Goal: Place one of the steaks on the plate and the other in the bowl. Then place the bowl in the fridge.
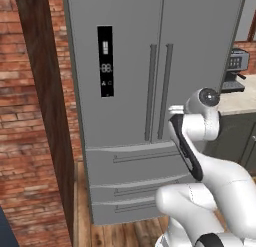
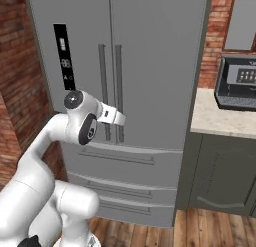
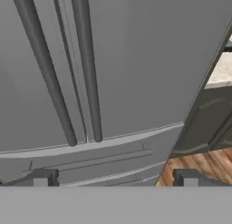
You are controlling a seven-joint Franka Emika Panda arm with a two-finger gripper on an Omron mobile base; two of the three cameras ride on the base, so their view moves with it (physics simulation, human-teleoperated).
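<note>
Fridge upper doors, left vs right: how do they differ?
The tall grey metallic fridge's left door carries a black display panel; the right door is plain. The left door looks about as wide as the right. Both are shut, each with a long vertical handle beside the centre seam.

Fridge [image 1: 130,81] doors shut, blocking the way in. Two vertical handles [image 3: 68,73] side by side w/ narrow gap betw. them. Open air in front of hand [image 3: 113,180]; surface [image 2: 220,118] flanks fridge's right.

Fridge, doors shut.
Tall grey double-door fridge [image 1: 130,81] stands upright, black display panel on left door, drawers below closed.
</note>
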